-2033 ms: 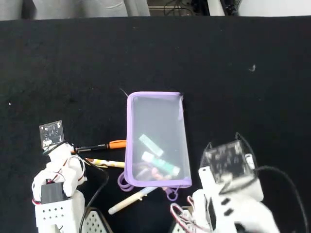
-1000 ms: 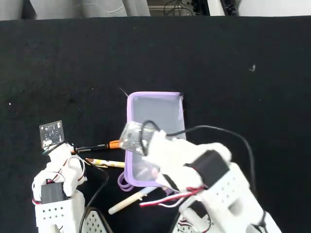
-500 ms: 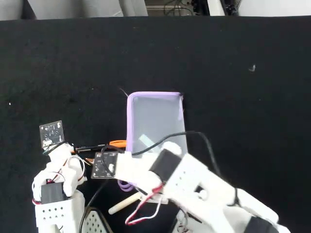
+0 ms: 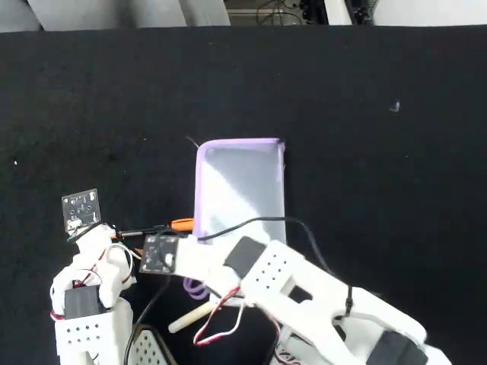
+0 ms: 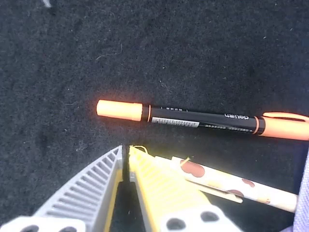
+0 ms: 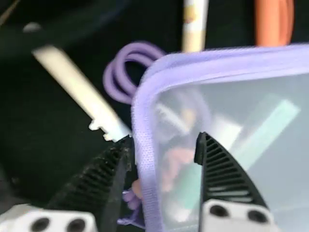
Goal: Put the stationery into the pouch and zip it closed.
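**Now: right hand point(image 6: 164, 145) astride the pouch point(image 6: 241, 106) rim, pens loose outside**

High view. The pouch lies flat mid-tabletop point(image 4: 365, 114), its long side running away from the arms. The right arm point(image 4: 289, 281) stretches across the pouch's near end and covers it. An orange marker point(image 4: 181, 224) pokes out beside the pouch's left edge. A cream pen point(image 4: 190, 318) lies nearer the arms, by a purple loop point(image 4: 194, 287). The left arm point(image 4: 87, 293) sits at the near left.

Left wrist view. The left hand point(image 5: 125, 151) is clenched on nothing, its tips just short of the marker. A spotted pen point(image 5: 231, 186) lies just beside it, roughly parallel to the marker.

Right wrist view. The right hand is released, one jaw on each side of the lilac rim near a corner, gripping nothing. Through the clear wall I see a green stick point(image 6: 270, 125) and a pink piece point(image 6: 176, 166) inside. I cannot tell whether the opening is unzipped.

Risks, as I judge them:
- Closing here may pinch only thin fabric, so the light pouch slides and shoves the cream pen away.
- The loop sits close to the outer jaw and could snag.
- Three pens remain outside, so zipping now would leave the job short.
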Robot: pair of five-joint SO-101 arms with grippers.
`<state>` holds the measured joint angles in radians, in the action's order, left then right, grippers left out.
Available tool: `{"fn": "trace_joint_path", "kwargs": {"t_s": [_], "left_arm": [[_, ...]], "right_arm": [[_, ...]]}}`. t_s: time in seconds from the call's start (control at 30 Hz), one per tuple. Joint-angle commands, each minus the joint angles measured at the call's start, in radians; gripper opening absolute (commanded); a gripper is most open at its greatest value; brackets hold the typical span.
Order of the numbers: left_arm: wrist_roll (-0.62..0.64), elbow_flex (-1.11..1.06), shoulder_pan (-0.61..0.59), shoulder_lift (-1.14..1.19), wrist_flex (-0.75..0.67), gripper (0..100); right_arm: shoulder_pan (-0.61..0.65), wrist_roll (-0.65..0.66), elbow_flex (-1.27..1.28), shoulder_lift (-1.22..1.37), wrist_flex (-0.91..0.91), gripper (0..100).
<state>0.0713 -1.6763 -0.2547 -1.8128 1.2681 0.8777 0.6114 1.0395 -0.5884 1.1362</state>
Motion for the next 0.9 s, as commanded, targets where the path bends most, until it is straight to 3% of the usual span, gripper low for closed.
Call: {"fn": "trace_joint_path", "kwargs": {"t_s": [0.0,0.27,0.53,0.67,0.87], "left_arm": [[-0.002,-0.024,-0.008,-0.006,0.005,3],[-0.002,-0.024,-0.008,-0.006,0.005,3],[-0.002,-0.024,-0.008,-0.006,0.005,3],[-0.002,-0.024,-0.008,-0.006,0.005,3],[-0.002,-0.024,-0.008,-0.006,0.005,3]], "right_arm": [[-0.149,0.095,0.028,0.018,-0.094,21.1],[-0.393,0.249,0.027,0.016,-0.229,21.1],[-0.526,0.281,0.016,0.016,-0.382,21.1],[-0.523,0.284,-0.111,0.016,-0.155,21.1],[-0.374,0.316,-0.389,0.016,0.304,21.1]]}}
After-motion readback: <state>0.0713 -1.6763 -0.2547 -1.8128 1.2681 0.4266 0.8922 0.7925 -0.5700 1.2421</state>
